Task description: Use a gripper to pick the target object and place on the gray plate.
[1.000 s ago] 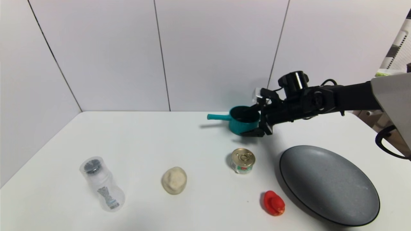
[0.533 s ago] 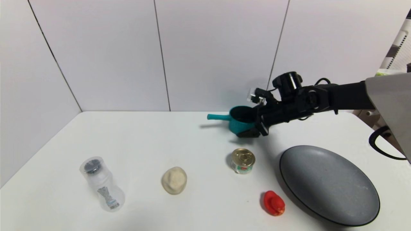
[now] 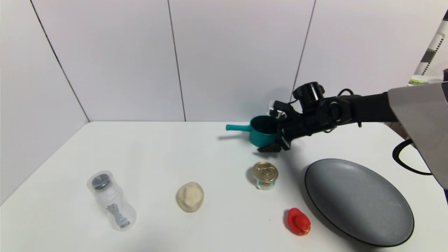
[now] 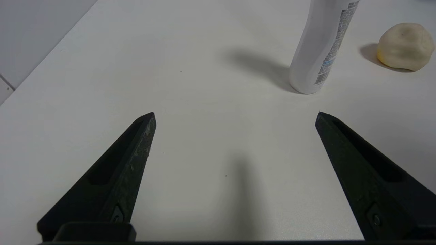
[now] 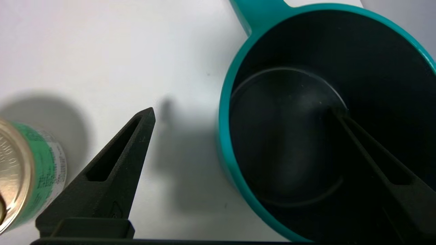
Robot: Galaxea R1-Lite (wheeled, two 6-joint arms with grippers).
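The teal saucepan point(image 3: 260, 135) stands at the back of the white table, its handle pointing to my left. It fills much of the right wrist view point(image 5: 289, 143). My right gripper point(image 3: 273, 137) is open and straddles the pan's front wall. In the right wrist view the gripper point(image 5: 242, 111) has one finger inside the dark bowl and the other outside over the table. The gray plate point(image 3: 357, 199) lies at the front right, empty. My left gripper point(image 4: 235, 115) is open and empty, low over bare table, and out of the head view.
A gold-lidded can point(image 3: 265, 175) stands in front of the pan and shows in the right wrist view point(image 5: 20, 170). A red toy point(image 3: 298, 221) lies beside the plate. A dough ball point(image 3: 189, 196) and a clear bottle point(image 3: 111, 200) stand front left.
My right gripper has moved left and lower onto the saucepan, so its fingers now straddle the pan's wall. The pan and the other objects have not moved.
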